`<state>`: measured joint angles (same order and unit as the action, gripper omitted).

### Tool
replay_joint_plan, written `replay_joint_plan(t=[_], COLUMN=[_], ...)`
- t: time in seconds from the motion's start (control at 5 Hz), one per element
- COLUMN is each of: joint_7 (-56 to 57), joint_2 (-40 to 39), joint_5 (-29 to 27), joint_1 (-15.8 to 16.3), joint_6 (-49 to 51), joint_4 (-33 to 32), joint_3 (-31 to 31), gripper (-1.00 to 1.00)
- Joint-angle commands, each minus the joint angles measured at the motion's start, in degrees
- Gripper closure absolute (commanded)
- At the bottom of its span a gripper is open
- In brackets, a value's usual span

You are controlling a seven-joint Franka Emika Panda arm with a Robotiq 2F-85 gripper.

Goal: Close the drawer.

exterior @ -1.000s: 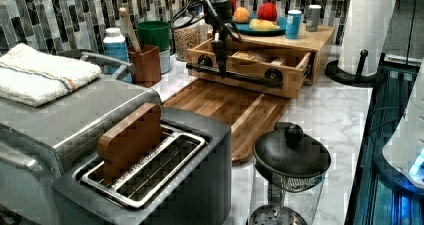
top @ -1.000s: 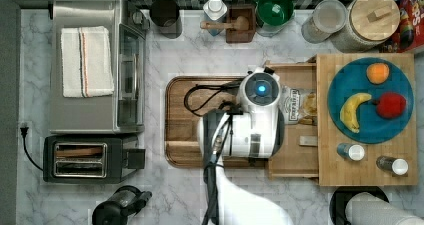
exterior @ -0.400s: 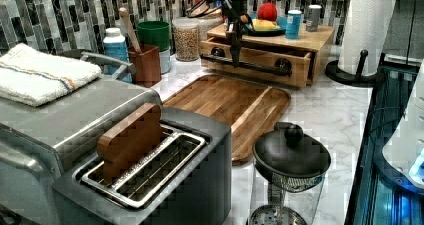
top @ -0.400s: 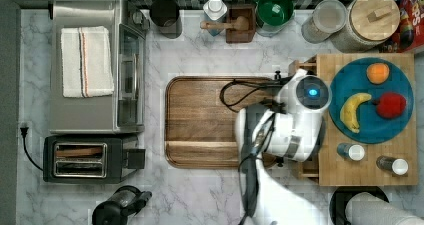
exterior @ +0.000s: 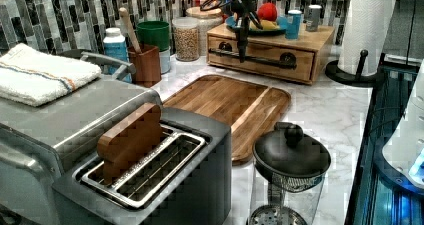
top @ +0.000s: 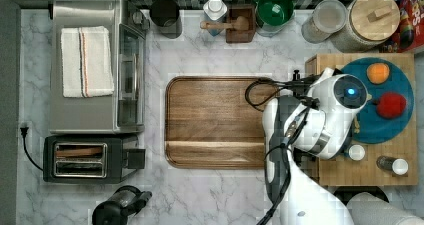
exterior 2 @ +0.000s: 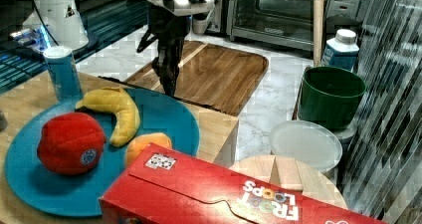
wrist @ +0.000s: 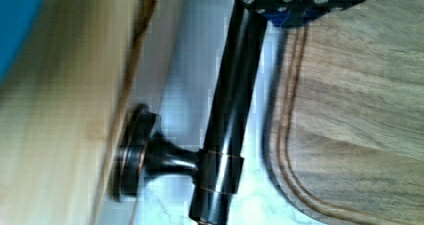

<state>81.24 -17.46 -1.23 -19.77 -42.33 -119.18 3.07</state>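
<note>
Fingers [exterior: 243,44] at bar, drawer [exterior: 260,61] flush shut

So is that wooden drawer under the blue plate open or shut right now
Shut. In the left view the drawer front sits flush with the box, its dark bar handle just ahead of it, nothing pulled out over the tray.

Even bright indoor light, blocky compression throughout, wrist view smeared with blur

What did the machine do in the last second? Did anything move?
The drawer slid back into its box and now sits flush, pushed by the gripper at its dark handle. The brown tray, toaster and blue plate stayed put.
</note>
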Motion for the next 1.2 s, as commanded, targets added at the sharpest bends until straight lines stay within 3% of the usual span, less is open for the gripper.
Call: replay_joint_plan(t=[0.2, 0.6, 1.2], joint_7=[1.50, -4.18, -4.28], joint_2=[-4.04, -1.99, -1.96], joint_5=[6.68, 8.40, 8.52], joint_1=[-7.21, -5.01, -5.26], joint_6=[1.54, 0.88, 0.88], joint_4=[9.73, 7.18, 7.17], joint_3=[6.77, 7.49, 7.21], gripper=[1.00, 1.00, 1.00])
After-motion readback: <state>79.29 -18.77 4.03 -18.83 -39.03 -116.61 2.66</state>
